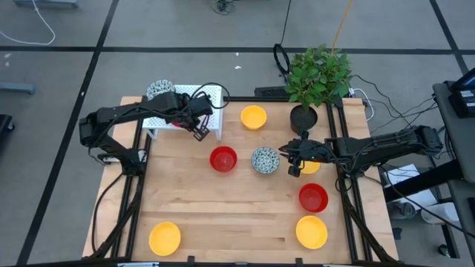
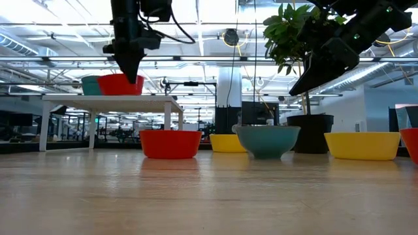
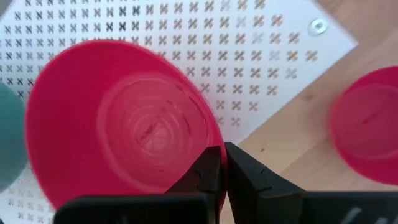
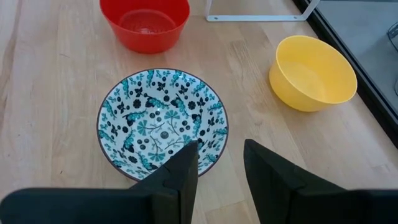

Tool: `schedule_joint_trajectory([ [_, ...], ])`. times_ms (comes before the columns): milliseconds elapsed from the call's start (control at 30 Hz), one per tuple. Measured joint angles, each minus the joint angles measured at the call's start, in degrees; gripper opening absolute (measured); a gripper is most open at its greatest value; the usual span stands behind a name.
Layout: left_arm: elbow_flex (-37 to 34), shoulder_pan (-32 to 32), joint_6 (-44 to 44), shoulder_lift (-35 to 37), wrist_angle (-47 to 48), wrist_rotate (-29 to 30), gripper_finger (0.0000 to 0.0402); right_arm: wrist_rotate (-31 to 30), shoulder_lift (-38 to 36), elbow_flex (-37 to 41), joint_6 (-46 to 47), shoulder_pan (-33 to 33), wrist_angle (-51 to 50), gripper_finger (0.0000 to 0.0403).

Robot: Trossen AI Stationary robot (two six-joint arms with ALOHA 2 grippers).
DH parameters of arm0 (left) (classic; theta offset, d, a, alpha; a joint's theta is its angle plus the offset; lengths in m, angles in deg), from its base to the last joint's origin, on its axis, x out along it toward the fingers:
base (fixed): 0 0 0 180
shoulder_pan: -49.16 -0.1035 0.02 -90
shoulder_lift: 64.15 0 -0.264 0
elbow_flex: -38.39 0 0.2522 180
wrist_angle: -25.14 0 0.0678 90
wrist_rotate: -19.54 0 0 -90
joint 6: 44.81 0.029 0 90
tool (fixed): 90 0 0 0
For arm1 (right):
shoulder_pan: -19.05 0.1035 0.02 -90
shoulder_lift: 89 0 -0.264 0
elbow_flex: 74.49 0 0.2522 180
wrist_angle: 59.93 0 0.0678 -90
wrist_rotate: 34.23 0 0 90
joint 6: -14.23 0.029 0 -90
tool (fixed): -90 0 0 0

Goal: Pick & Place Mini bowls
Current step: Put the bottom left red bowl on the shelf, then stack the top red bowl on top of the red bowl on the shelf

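Observation:
My left gripper (image 3: 224, 168) is shut on a red mini bowl (image 3: 118, 130) over the white perforated rack (image 3: 267, 56) at the table's far left. In the low view this bowl (image 2: 121, 85) stands upright at the rack's top, beside a teal-patterned bowl (image 2: 90, 85). Whether it rests on the rack or hangs just above it, I cannot tell. My right gripper (image 4: 214, 165) is open above the near rim of a blue-patterned bowl (image 4: 161, 121) in the table's middle, clear of it. My left gripper pinches the red bowl's rim (image 3: 211, 134), one finger inside the bowl and one outside. The fingers come steeply from above, pointing down. The bowl sits upright and level below them, over the rack.
On the table stand a red bowl (image 1: 223, 159), yellow bowls (image 1: 254, 116) (image 1: 312, 231) (image 1: 165, 237), another red bowl (image 1: 313, 197) and a yellow one (image 1: 310, 167) partly under my right arm. A potted plant (image 1: 315, 81) stands at the far right. Bare wood lies near the middle front.

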Motion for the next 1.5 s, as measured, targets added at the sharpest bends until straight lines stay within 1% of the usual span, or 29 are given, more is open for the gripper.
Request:
schedule_joint_trajectory([
  [133, 0.03, -0.26, -0.09, -0.32, -0.48, 0.0, 0.0007, 0.0, 0.0, 0.0, 0.0, 0.0, 0.0, 0.0116],
  [233, -0.01, -0.6, -1.56, -0.67, 0.68, -0.02, 0.001, 0.0, 0.0, 0.0, 0.0, 0.0, -0.02, 0.0116],
  [533, 0.01, -0.6, -5.72, -0.52, -1.01, -0.02, 0.0068, 0.0, 0.0, 0.0, -0.2, 0.0, -0.11, 0.0116],
  [733, 0.01, -0.6, -5.62, -0.47, -1.16, -0.02, 0.0101, 0.0, 0.0, 0.0, -0.2, 0.0, -0.04, 0.0116],
  [833, 0.08, -0.91, -5.62, 0.76, -1.22, -0.03, 0.0119, 0.0, 0.0, 0.0, -0.2, 0.0, 0.0, 0.0116],
  [967, 2.5, -0.92, -5.57, 1.96, -1.2, -0.07, 0.0139, 0.0, 0.0, 0.0, -0.2, 0.0, 0.23, 0.0116],
  [1067, 6.09, -0.61, -3.4, 2.27, -2.04, -0.5, 0.0149, 0.0, 0.0, 0.0, 0.05, 0.0, 0.55, 0.0116],
  [1133, 7.88, -0.14, -1.55, 2.22, -3.99, -1.49, 0.0152, 0.0, 0.0, 0.0, 0.75, 0.0, 1.0, 0.0116],
  [1200, 8.75, 0.87, 0.41, 2.21, -8.27, -2.5, 0.0152, -0.04, 0.0, 0.0, 1.51, 0.0, 2.17, 0.0116],
  [1300, 8.8, 2.62, 2.51, 2.17, -16.25, -4.05, 0.0152, -0.04, 0.02, 0.0, 1.71, 0.01, 4.66, 0.0116],
  [1400, 8.8, 4.21, 4.2, 2.07, -23.55, -4.35, 0.0152, -0.07, 0.0, 0.0, 1.73, 0.0, 6.99, 0.0116],
  [1500, 8.8, 5.73, 5.54, 1.71, -28.22, -5.01, 0.0152, -0.11, 0.0, 0.0, 3.26, 0.0, 7.8, 0.0116],
])
